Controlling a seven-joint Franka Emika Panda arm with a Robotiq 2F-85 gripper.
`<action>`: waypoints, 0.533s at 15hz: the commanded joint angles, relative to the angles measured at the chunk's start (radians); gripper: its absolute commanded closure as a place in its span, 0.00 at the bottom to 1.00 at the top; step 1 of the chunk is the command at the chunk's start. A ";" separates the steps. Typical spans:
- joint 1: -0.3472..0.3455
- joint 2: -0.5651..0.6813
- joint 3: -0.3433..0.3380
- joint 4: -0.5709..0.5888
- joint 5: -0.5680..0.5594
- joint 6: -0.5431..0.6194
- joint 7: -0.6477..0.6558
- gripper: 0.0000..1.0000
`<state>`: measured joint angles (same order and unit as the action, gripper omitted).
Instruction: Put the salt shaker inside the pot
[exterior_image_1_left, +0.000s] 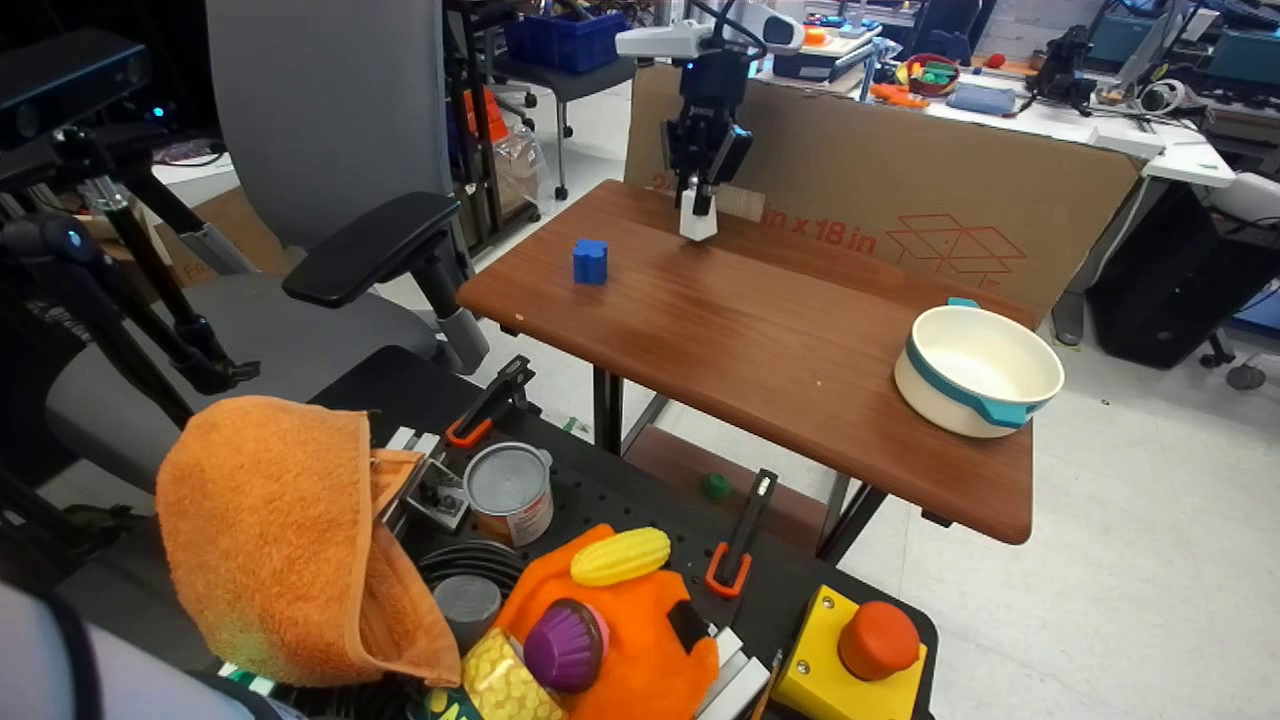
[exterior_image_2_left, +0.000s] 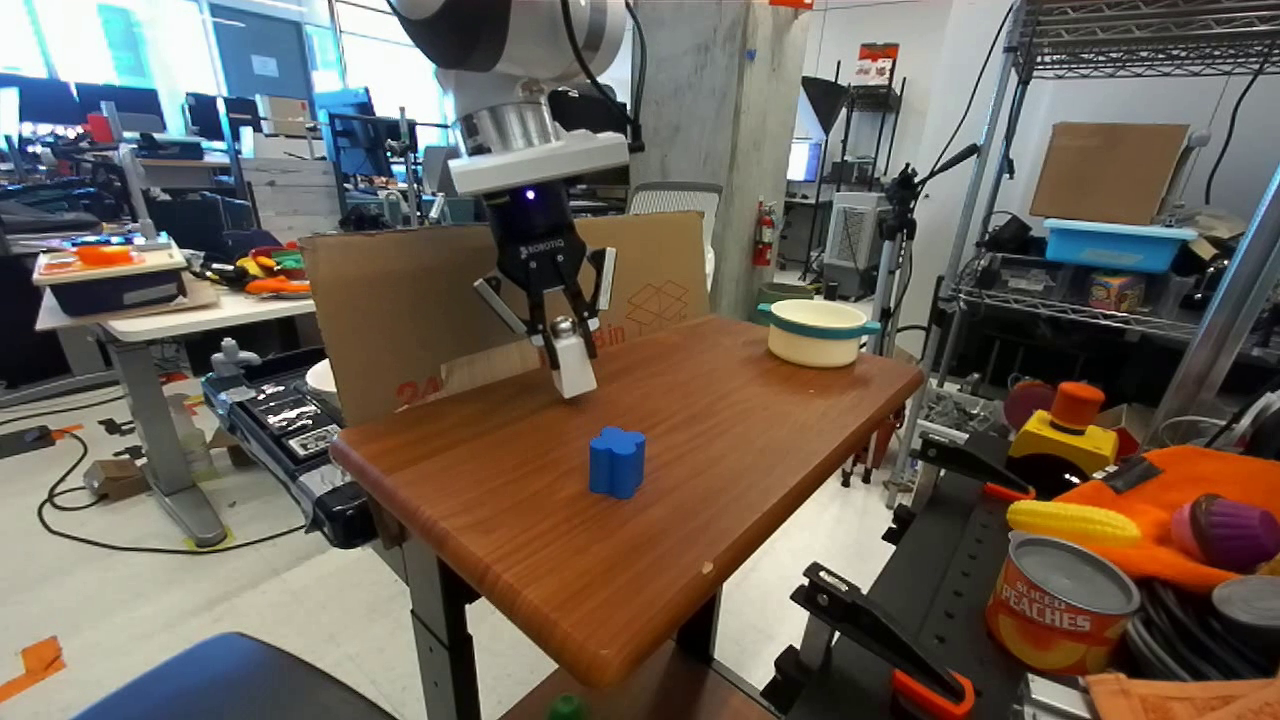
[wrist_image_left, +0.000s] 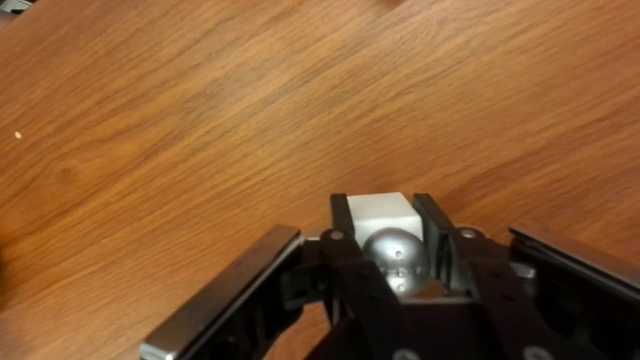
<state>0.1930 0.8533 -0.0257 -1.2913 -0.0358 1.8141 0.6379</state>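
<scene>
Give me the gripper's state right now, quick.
Black two-fingered Robotiq gripper: closed, holding the white four-sided salt shaker with domed silvery cap.

This looks like a robotics lab: a robot arm (exterior_image_2_left: 545, 160) hangs over a tabletop (exterior_image_2_left: 720, 430), with monitors (exterior_image_2_left: 45, 105), a tripod (exterior_image_2_left: 900, 195), wire shelves (exterior_image_2_left: 1150, 50), a concrete pillar (exterior_image_2_left: 690, 110) and a fire extinguisher (exterior_image_2_left: 764, 237) around it. Clamps (exterior_image_1_left: 748, 523), an office chair (exterior_image_1_left: 330, 120) and a red button (exterior_image_1_left: 880, 640) on a yellow box (exterior_image_1_left: 835, 695) share the room.

We see a smooth wooden table (exterior_image_1_left: 740, 340), shiny metal capping the salt shaker (wrist_image_left: 392, 242), a smooth-walled pot (exterior_image_1_left: 938, 402) and a rough cloth towel (exterior_image_1_left: 270, 530).
</scene>
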 joint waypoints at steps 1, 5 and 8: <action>-0.032 -0.141 0.002 -0.116 0.052 0.018 -0.020 0.90; -0.125 -0.304 -0.007 -0.247 0.164 0.037 -0.040 0.90; -0.214 -0.390 -0.035 -0.323 0.248 0.034 -0.058 0.90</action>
<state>0.0493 0.5719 -0.0406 -1.4879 0.1277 1.8212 0.6121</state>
